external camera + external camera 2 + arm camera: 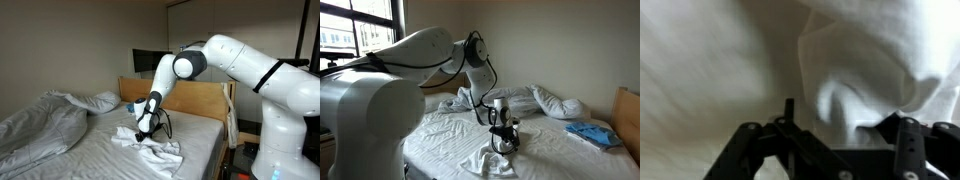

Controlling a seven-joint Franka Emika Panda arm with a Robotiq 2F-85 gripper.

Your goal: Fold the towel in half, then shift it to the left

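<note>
The gripper (147, 126) is right down on the towel (152, 146), in the middle of the bed (95, 158). In the wrist view the jaws stand apart, and a raised fold of towel (845, 100) sits in the gap between them. It looks straddled, not pinched, so I call it opening, just letting go of the towel.

In an exterior view the towel (485, 160) is a crumpled white heap. Most of it spills from under the gripper (502, 142) toward the near edge of the mattress. Rumpled like that, its long axis is hard to call, though it seems to stretch across the bed rather than along it.

So the cloth is directly below and just in front of the gripper, touching it. The duvet (40, 122) is bunched well off to one side, and a blue cloth (590, 133) lies near the headboard (200, 100), both apart from the towel. My read is that no clean fold is made yet.
</note>
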